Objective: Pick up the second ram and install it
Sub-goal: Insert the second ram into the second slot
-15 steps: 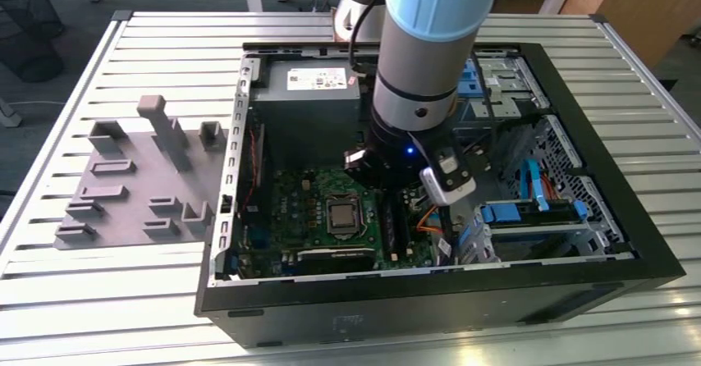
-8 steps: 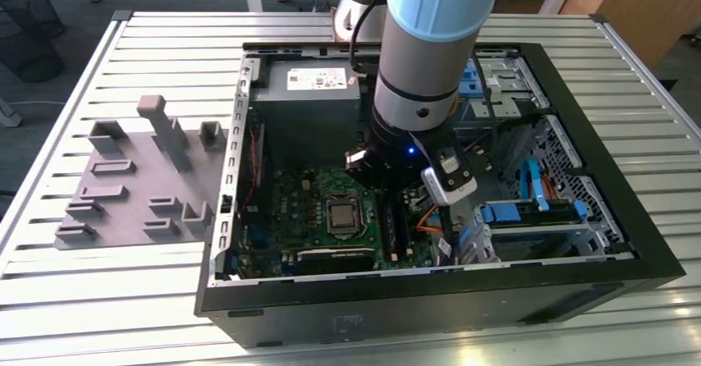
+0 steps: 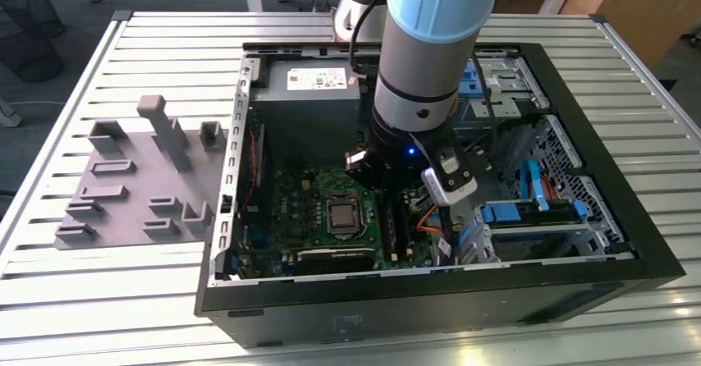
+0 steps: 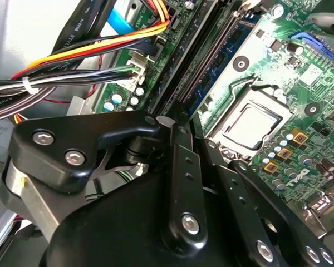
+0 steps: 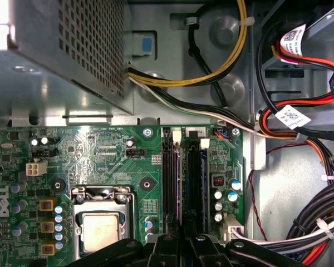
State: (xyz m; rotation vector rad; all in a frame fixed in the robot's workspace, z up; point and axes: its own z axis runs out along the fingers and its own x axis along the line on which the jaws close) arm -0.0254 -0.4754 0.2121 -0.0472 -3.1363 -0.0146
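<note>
First wrist view: second ram point(image 5: 179, 183) stands edge-on in its slot, lengthwise toward pincer point(image 5: 181, 240).

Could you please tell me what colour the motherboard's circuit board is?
Green. The motherboard shows best in the first wrist view.

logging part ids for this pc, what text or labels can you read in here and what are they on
Nothing reads surely enough to quote.
Sticker on the power supply, exterior view: print too small.
White cable tags, first wrist view: codes and print too small.
Motherboard, first wrist view: white lettering too small.
Black flat cable, second wrist view: white lettering too small.
</note>
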